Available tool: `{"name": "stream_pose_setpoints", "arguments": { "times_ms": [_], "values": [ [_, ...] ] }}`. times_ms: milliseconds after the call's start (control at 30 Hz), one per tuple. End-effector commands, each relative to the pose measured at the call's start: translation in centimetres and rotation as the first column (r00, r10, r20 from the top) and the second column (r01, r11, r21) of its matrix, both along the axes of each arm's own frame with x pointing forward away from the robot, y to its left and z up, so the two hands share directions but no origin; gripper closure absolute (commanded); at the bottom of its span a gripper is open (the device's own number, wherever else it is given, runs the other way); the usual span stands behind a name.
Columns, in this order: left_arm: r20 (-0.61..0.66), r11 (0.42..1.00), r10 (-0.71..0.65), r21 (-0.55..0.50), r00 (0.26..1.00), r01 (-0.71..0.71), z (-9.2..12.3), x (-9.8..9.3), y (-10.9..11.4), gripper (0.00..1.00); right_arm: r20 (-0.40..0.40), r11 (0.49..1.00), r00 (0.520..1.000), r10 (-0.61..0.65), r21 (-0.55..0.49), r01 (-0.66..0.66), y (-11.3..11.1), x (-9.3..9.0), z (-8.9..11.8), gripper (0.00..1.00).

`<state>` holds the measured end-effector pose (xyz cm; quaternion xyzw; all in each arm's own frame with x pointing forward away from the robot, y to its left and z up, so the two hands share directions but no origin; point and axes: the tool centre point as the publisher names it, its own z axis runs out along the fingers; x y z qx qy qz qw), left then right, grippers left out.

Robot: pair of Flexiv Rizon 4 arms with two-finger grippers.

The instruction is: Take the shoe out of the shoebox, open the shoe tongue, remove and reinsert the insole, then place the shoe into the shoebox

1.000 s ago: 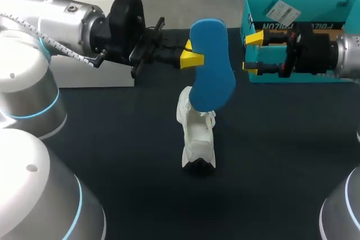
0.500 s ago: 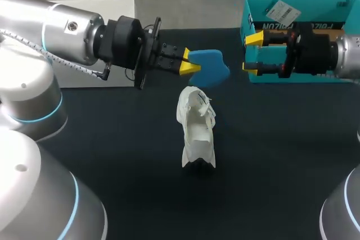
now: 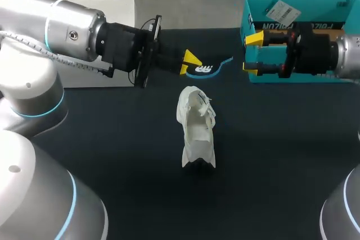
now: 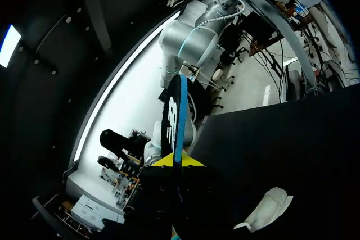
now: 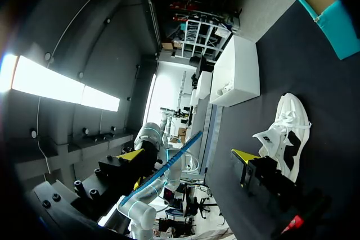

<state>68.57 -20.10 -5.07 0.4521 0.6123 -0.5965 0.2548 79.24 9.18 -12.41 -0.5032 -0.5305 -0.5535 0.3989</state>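
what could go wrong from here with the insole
1. The left gripper pinches the insole only at one end, so it may flex or slip when pushed in.
2. Nothing holds the shoe; the right gripper is open, apart by the shoebox, so the shoe may tip or slide.

On the one dark table (image 3: pixel 112 155) I count one white shoe (image 3: pixel 197 130) and one insole (image 3: pixel 207 70), blue along its edge. There are two boxes in all: one teal shoebox (image 3: pixel 326 5) and one plain white box (image 5: pixel 239 74). On the shoebox I see one white label (image 3: pixel 278 10). Two robot arms come in, one left arm (image 3: pixel 67 26) and one right arm (image 3: pixel 349 54). They carry two grippers, one left gripper (image 3: pixel 190 63) and one right gripper (image 3: pixel 253 53). Each gripper has two yellow tips, so four yellow tips together.
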Motion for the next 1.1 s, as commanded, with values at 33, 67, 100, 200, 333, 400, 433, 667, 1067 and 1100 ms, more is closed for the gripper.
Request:
{"name": "stream_pose_setpoints", "arguments": {
  "times_ms": [33, 67, 100, 200, 333, 400, 433, 667, 1067, 1100],
  "values": [
    [0.175, 1.000, -0.013, -0.025, 0.985, 0.018, 0.0, -0.1, 0.0, 1.00, -0.001, 1.000, 1.000, -0.002, -0.001, 0.002, 0.1, 0.0, 0.0, 0.00],
    [0.175, 1.000, -0.013, -0.025, 0.985, 0.018, 0.0, -0.1, 0.0, 1.00, -0.001, 1.000, 1.000, -0.002, -0.001, 0.002, 0.1, 0.0, 0.0, 0.00],
    [0.175, 1.000, -0.013, -0.025, 0.985, 0.018, 0.0, -0.1, 0.0, 1.00, -0.001, 1.000, 1.000, -0.002, -0.001, 0.002, 0.1, 0.0, 0.0, 0.00],
    [0.238, 1.000, -0.009, -0.013, 0.971, 0.012, -0.4, 0.0, -0.1, 1.00, -0.001, 1.000, 1.000, -0.002, -0.001, 0.002, 0.1, 0.0, 0.0, 0.00],
    [0.348, 0.999, 0.022, 0.028, 0.937, -0.034, -2.4, 0.7, -0.3, 1.00, -0.001, 1.000, 1.000, -0.002, -0.001, 0.002, 0.1, 0.0, 0.0, 0.00],
    [0.410, 0.997, 0.031, 0.049, 0.912, -0.056, -3.5, 1.1, -0.4, 1.00, -0.001, 1.000, 1.000, -0.002, -0.001, 0.002, 0.1, 0.0, 0.0, 0.00],
    [0.455, 0.996, 0.033, 0.063, 0.890, -0.069, -4.2, 1.4, -0.4, 1.00, -0.001, 1.000, 1.000, -0.002, -0.001, 0.002, 0.1, 0.0, 0.0, 0.00],
    [0.550, 0.990, 0.090, 0.043, 0.830, -0.136, -7.0, 2.8, -1.1, 1.00, -0.001, 1.000, 1.000, -0.002, -0.001, 0.002, 0.1, 0.0, 0.0, 0.00],
    [0.619, 0.989, 0.089, 0.036, 0.781, -0.141, -9.1, 3.4, -2.6, 1.00, -0.011, 1.000, 1.000, 0.018, -0.004, -0.018, 0.8, 0.6, -0.3, 0.00],
    [0.618, 0.989, 0.093, 0.031, 0.781, -0.142, -9.1, 3.4, -2.7, 1.00, -0.014, 1.000, 1.000, 0.024, -0.009, -0.024, 0.9, 0.8, -0.3, 0.00]
  ]
}}
